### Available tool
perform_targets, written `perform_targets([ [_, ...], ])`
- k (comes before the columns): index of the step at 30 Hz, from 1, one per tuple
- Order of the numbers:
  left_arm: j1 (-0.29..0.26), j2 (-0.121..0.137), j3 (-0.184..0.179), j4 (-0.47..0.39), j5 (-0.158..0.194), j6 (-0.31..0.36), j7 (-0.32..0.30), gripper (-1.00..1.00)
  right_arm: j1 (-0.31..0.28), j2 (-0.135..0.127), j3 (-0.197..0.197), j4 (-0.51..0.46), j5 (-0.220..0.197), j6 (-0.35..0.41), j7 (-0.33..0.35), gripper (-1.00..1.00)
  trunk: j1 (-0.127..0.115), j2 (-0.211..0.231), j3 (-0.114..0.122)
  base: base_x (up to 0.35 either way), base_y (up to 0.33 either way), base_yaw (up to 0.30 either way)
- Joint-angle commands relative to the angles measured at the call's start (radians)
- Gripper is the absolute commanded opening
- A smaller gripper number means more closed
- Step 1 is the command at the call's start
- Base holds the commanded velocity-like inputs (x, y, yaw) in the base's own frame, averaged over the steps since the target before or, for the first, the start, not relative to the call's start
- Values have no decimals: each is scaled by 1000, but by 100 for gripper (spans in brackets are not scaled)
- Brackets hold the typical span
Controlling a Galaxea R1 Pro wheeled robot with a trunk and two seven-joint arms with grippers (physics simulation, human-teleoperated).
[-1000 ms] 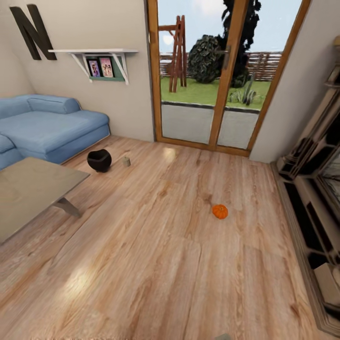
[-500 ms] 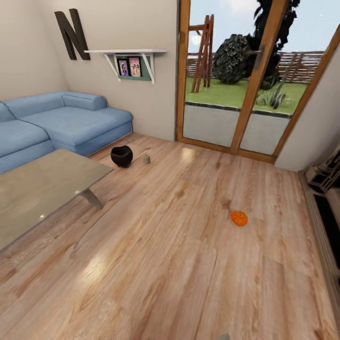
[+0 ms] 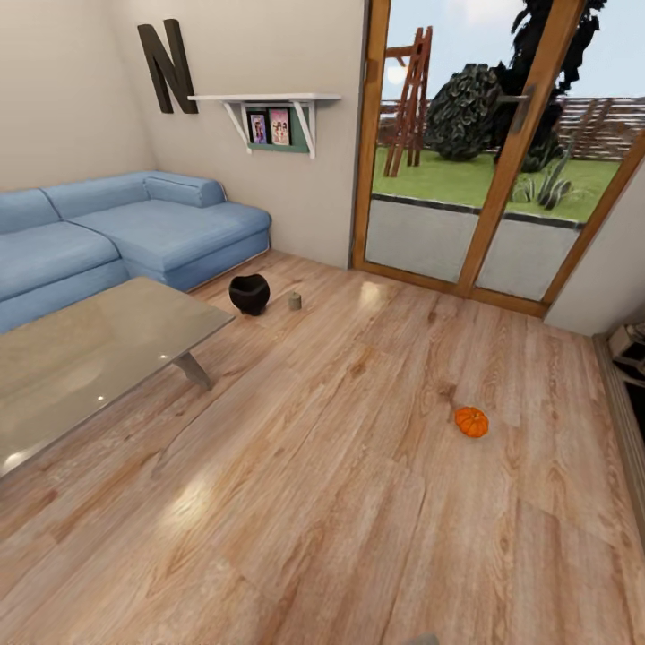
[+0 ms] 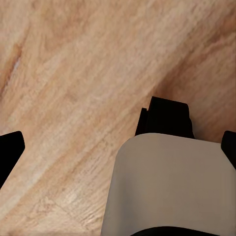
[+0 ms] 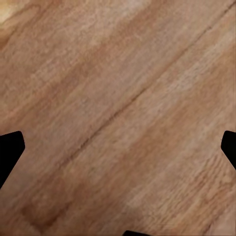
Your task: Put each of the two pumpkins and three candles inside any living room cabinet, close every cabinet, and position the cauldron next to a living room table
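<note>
Pale oak-toned plank floor (image 3: 340,502) fills most of my head view; the robot is in the living room, facing the glazed patio doors (image 3: 484,161). In the left wrist view I see the left pincer (image 4: 118,147) as two black fingertips (image 4: 9,150) at opposite edges of the picture, spread wide with nothing between them but floorboards; a beige, black-capped part of the robot itself sits in the foreground of that view. In the right wrist view the right pincer (image 5: 118,147) reads the same way: black fingertips (image 5: 10,147) far apart at either edge, bare wood grain between them, holding nothing. Both pincers point down at the floor and none of the task's things lies near them. One orange pumpkin (image 3: 471,421) sits on the open floor, well ahead of both pincers and off toward the right-arm side. The black cauldron (image 3: 249,294) stands on the floor further ahead, toward the left-arm side, near the far corner of the glass-topped coffee table (image 3: 81,358) and in front of the blue sofa (image 3: 134,233). One candle (image 3: 295,301) stands upright just beside the cauldron, apart from it. A dark unit (image 3: 627,376) clips the frame edge on the right-arm side; I cannot tell what it is.
</note>
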Motion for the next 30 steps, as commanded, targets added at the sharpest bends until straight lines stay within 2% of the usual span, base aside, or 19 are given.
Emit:
perform_targets([
  [1,0,0,0,0,0,0,0,100,0,-2,0,0,-1,2,0,100,0,0,0,0,0,0],
  [7,0,-12,1,-1,0,0,-1,100,0,-1,1,0,-1,10,0,100,0,0,0,0,0,0],
  [14,1,-7,2,0,0,1,1,100,0,-3,2,0,-2,5,2,100,0,0,0,0,0,0],
  [20,2,-16,2,0,-1,11,-3,100,0,-3,2,2,-3,5,2,100,0,0,0,31,0,0],
  [23,3,-3,0,1,-2,27,-5,100,0,-1,2,8,-3,6,2,100,0,0,0,266,0,0],
  [24,3,12,0,1,-3,33,-6,100,0,1,2,12,-2,6,2,100,0,0,0,319,0,0],
  [30,10,32,0,2,-3,35,-6,100,0,0,2,15,-1,4,2,100,0,0,0,332,0,0],
])
